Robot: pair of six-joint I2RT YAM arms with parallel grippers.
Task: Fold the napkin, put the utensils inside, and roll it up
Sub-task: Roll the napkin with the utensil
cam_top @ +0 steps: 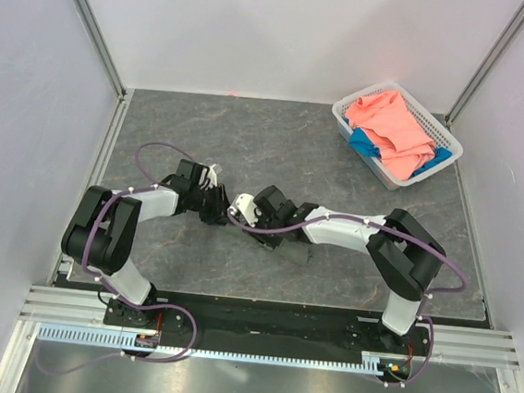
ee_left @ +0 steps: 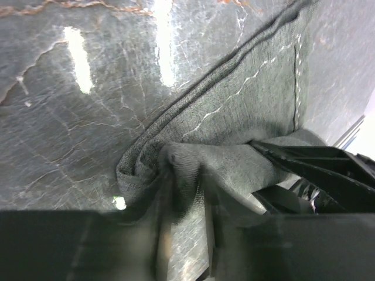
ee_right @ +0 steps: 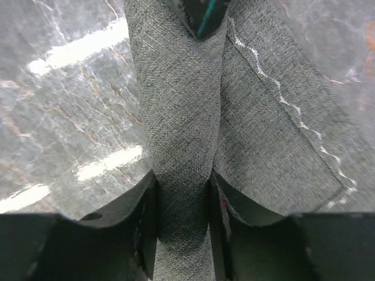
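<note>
Mid-frame, the left gripper and right gripper are sitting tip to tip. Both are pinching the thin dark grey cloth napkin, which is lying on the grey marbled tabletop. Its narrow band is running top to bottom between the right fingers — seen from the left wrist, its folded edge is slanting lower left to upper right.

The dark grey, marble-veined tabletop carries a white slatted plastic basket in its far right corner; a thin dark grey cloth napkin rests bunched near the middle.
</note>
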